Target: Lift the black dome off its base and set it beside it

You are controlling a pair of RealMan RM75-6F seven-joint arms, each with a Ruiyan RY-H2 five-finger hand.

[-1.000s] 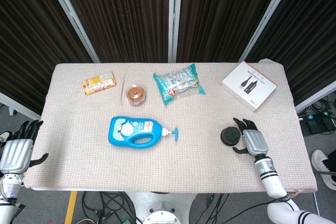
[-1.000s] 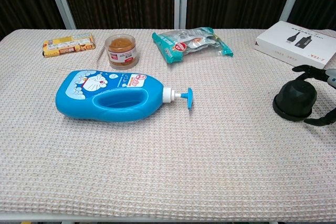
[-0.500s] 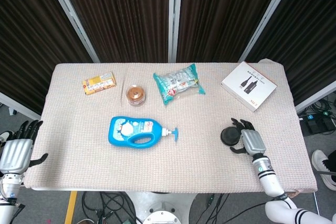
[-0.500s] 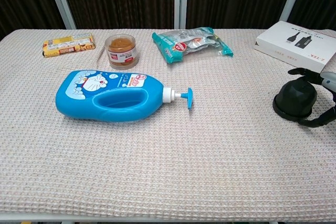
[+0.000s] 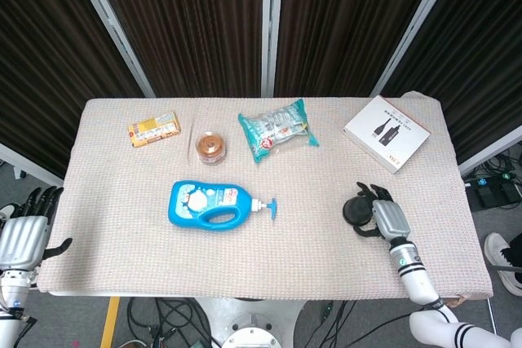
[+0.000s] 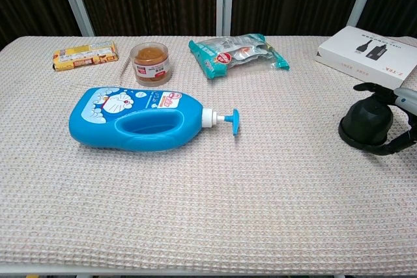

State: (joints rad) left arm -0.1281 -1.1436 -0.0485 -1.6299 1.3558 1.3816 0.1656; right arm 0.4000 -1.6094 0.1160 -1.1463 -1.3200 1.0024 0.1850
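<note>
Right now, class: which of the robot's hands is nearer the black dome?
Right. The right hand is beside the black dome, fingers curled around it. The left hand hangs off the table's far left edge.

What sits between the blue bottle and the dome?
Nothing: only bare table cloth separates the blue bottle and its pump from the dome. The chest view shows that stretch plainly.

Open worktop (image 5: 310,242) is left in front of and left of the black dome (image 5: 356,210); the white box (image 5: 386,133) lies well behind, the blue bottle (image 5: 214,203) well left.
</note>
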